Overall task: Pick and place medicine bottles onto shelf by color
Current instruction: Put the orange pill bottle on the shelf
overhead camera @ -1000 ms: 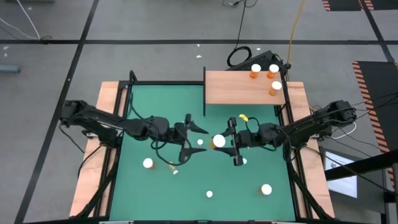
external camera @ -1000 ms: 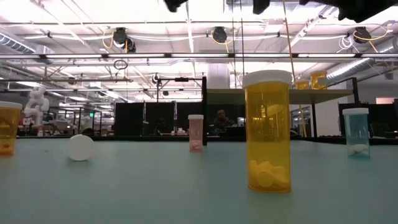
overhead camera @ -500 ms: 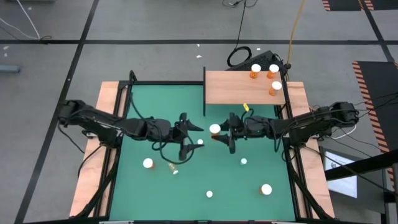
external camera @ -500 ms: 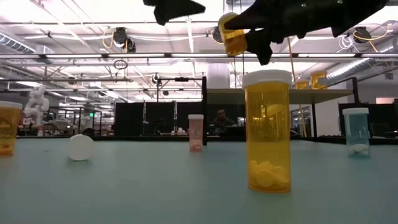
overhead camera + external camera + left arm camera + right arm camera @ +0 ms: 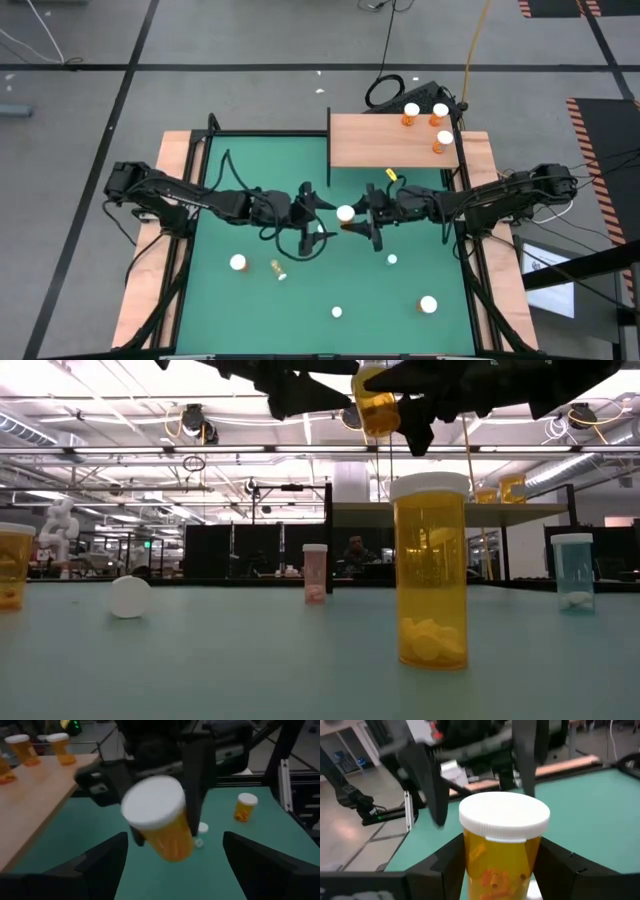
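A green mat [image 5: 250,300] fills the centre of the high view, framed by wooden side strips [image 5: 140,300] at the picture's left and right. A coiled black cable [image 5: 385,90] lies on the grey floor just above the mat, at upper centre. A yellow cable [image 5: 478,40] runs down from the upper right edge. Black floor lines [image 5: 80,68] cross the upper part of the frame.

three bottles [image 5: 428,119] on the shelf [image 5: 390,141] – others [image 5: 335,290] scattered on the mat [image 5: 240,300] before it.
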Robot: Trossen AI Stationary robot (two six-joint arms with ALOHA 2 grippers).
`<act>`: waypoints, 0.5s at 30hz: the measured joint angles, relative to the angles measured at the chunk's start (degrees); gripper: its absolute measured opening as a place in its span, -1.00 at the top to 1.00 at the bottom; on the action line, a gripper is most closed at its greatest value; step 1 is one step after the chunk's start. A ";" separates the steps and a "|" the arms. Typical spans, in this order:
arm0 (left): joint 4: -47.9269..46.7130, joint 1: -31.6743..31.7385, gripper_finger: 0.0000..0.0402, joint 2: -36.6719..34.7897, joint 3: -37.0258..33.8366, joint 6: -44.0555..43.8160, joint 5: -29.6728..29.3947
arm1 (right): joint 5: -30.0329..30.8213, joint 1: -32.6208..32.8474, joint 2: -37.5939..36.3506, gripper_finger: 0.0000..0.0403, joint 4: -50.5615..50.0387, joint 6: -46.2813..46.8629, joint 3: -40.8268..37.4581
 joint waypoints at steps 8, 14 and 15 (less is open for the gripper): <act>1.49 0.51 -0.65 0.06 0.13 -2.11 -0.60 | 0.00 0.00 -1.54 0.06 2.59 -2.05 0.02; 1.95 0.79 -0.65 1.52 0.24 -3.29 -0.67 | -0.02 0.11 -2.66 0.06 2.74 -3.10 0.02; 1.35 0.83 -0.65 1.68 0.10 -3.32 -0.65 | -0.02 0.13 -2.64 0.06 2.74 -3.21 0.02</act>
